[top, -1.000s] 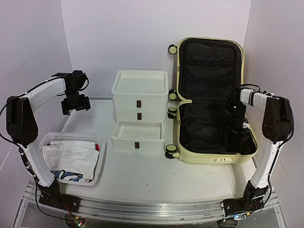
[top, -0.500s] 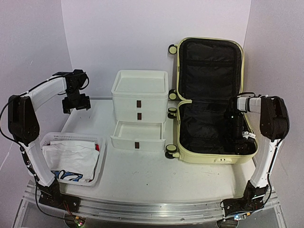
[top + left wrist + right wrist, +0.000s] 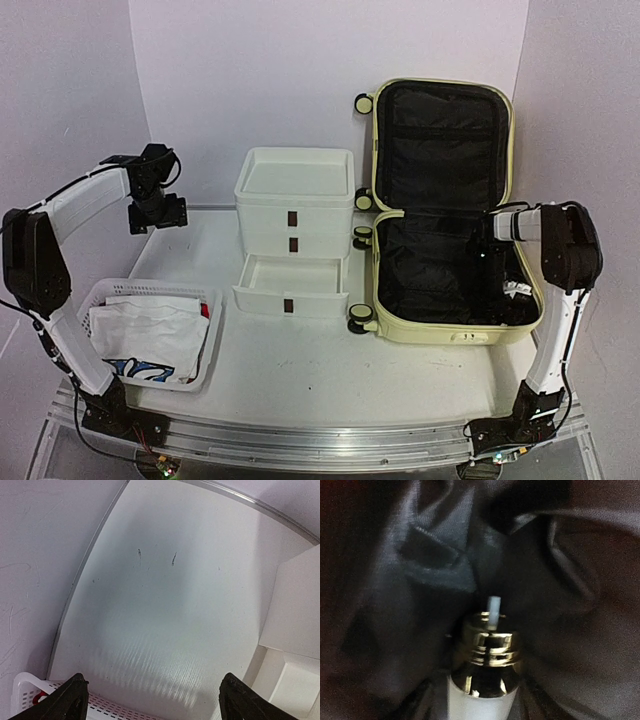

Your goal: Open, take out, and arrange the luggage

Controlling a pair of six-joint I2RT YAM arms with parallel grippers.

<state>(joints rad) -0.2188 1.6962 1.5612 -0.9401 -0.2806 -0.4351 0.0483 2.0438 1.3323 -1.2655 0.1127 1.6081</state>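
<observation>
The open luggage (image 3: 440, 330) surrounds the right gripper (image 3: 480, 258), which is sunk into its black lining (image 3: 420, 570). A gold-collared white bottle (image 3: 485, 680) sits right at its tips; whether it is gripped is unclear. The left gripper (image 3: 155, 698) gapes wide, empty. The bottle could slip, or the lining could snag.

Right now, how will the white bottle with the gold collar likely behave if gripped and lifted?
The bottle looks rigid and round, so it may roll or twist in a pinch. Its gold collar is glossy, probably slippery. The thin white stem on top looks fragile.
</observation>
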